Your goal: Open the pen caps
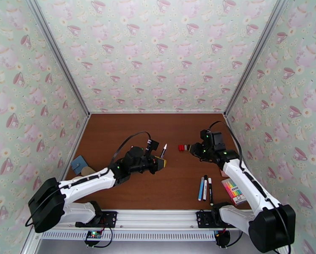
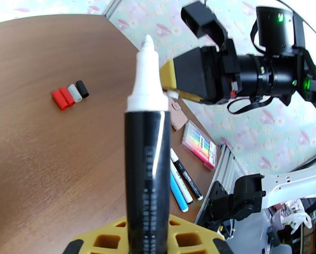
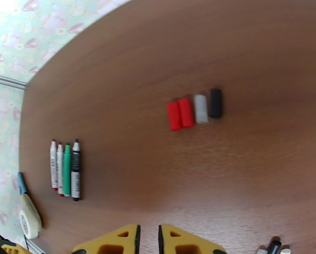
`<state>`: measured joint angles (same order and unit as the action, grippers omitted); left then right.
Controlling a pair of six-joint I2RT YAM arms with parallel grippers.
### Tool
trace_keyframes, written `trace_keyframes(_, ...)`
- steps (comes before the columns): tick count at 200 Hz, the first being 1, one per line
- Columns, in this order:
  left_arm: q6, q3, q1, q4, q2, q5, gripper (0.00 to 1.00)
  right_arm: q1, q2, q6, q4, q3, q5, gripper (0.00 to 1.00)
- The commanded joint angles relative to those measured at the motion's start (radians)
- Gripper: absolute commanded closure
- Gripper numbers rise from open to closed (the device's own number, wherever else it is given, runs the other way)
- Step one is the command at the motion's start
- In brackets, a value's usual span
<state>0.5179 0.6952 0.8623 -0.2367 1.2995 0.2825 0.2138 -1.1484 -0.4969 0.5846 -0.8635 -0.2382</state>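
Observation:
Several pen caps point(image 3: 194, 109), two red, one white and one black, lie side by side on the brown table; they also show as pen caps point(image 1: 183, 147) and pen caps point(image 2: 70, 95). My left gripper point(image 2: 147, 233) is shut on a black pen point(image 2: 147, 166) whose bare white tip points up, uncapped; from above, the left gripper point(image 1: 160, 163) holds this pen point(image 1: 163, 151) left of the caps. My right gripper point(image 3: 148, 242) is open with nothing in it, hovering just right of the caps point(image 1: 193, 149).
Three pens point(image 1: 205, 188) and a highlighter pack point(image 1: 233, 190) lie near the front right. More pens point(image 3: 65, 170) lie in a row at the left, with a white tape roller point(image 3: 29, 214) beyond them. A blue item point(image 1: 79, 164) sits by the left wall.

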Motion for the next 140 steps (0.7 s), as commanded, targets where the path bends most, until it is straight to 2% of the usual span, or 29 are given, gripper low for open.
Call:
trace_keyframes(1, 0.015, -0.016, -0.001, -0.042, -0.018, -0.058, 0.93, -0.001, -0.028, 0.044, 0.01, 0.012, 0.05, 0.96)
trace_keyframes(33, 0.01, -0.03, -0.002, -0.039, -0.034, -0.064, 0.93, -0.013, -0.118, 0.096, 0.034, -0.045, 0.098, 0.97)
trace_keyframes(140, -0.033, 0.004, 0.0, 0.014, -0.017, -0.06, 0.93, -0.157, -0.393, 0.16, -0.014, -0.202, 0.034, 0.96)
